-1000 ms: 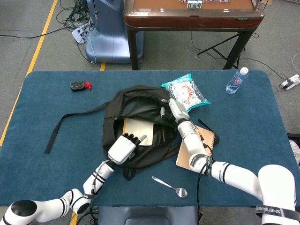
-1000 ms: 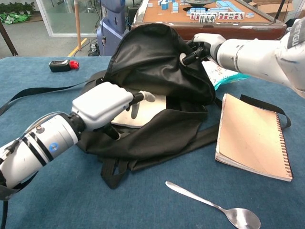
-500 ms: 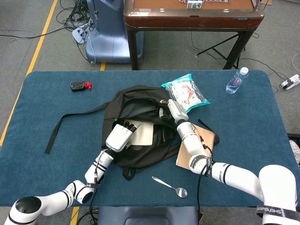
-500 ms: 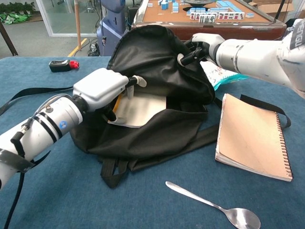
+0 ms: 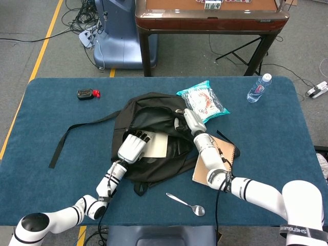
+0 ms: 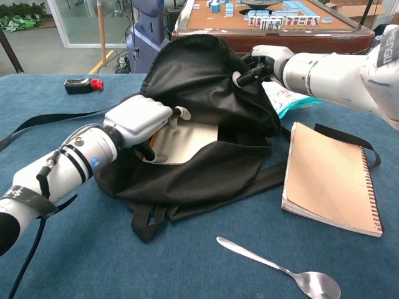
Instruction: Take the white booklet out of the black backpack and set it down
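The black backpack (image 5: pixel 154 115) (image 6: pixel 199 81) lies open in the middle of the blue table. Inside it is the white booklet (image 5: pixel 158 146) (image 6: pixel 190 140), partly covered. My left hand (image 5: pixel 131 147) (image 6: pixel 142 118) reaches into the opening, and its fingers (image 6: pixel 179 113) lie over the booklet's left edge. The hand hides whether they grip it. My right hand (image 5: pixel 187 121) (image 6: pixel 262 61) grips the backpack's upper flap and holds it raised, so the mouth stays open.
A brown spiral notebook (image 5: pixel 215 161) (image 6: pixel 327 180) lies right of the backpack, a metal spoon (image 5: pixel 187 204) (image 6: pixel 280 271) in front. A snack bag (image 5: pixel 203 100) and water bottle (image 5: pixel 259 88) sit far right, a small black-red device (image 5: pixel 87 94) far left. A loose strap (image 5: pixel 77 134) trails left.
My left hand has moved up from the backpack's front rim into the opening and onto the booklet's left side. The right hand keeps the flap raised.
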You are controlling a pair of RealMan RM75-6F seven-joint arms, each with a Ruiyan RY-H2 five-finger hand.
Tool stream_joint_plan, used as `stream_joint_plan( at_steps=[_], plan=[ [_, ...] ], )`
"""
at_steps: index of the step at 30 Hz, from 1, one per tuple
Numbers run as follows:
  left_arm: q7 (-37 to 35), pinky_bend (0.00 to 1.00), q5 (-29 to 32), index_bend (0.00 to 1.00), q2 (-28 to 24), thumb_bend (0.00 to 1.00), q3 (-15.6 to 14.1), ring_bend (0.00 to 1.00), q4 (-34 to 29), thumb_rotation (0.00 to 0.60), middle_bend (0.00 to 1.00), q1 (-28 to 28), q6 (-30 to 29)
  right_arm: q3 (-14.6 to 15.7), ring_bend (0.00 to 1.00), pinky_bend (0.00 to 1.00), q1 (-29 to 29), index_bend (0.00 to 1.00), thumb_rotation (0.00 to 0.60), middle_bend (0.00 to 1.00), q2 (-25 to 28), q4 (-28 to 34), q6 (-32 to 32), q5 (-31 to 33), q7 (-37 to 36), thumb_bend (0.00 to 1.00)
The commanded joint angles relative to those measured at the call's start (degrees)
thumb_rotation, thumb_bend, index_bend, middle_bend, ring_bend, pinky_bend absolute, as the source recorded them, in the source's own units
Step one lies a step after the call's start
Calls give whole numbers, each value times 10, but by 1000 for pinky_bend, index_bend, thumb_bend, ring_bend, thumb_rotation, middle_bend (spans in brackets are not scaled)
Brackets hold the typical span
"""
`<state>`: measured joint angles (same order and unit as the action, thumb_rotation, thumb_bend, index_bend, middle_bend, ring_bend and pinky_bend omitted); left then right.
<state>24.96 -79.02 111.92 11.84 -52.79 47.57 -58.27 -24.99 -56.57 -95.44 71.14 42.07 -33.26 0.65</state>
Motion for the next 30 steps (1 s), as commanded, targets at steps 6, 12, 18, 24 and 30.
stream_joint_plan(
  at_steps=[6,12,18,24,30],
  plan=[
    [58,364,17,184,-35,138,-5,286,-87,600,301,-5,5,-2,214,160,0,515,600,324,-4,-8,-7,-4,-10,623],
    [84,364,46,183,-22,138,4,286,-83,600,301,3,19,-1,214,160,3,514,600,324,-2,-1,-3,-7,-11,622],
    [93,364,67,191,-11,138,16,286,-58,600,301,12,26,-2,214,160,6,515,600,324,1,5,2,-8,-12,622],
    [92,364,83,213,6,138,25,286,-25,600,301,22,31,-1,215,160,7,514,600,324,2,9,3,-8,-12,622],
    [58,364,77,274,27,139,33,290,17,600,301,32,17,-1,215,160,7,515,600,324,2,9,3,-8,-13,621]
  ],
)
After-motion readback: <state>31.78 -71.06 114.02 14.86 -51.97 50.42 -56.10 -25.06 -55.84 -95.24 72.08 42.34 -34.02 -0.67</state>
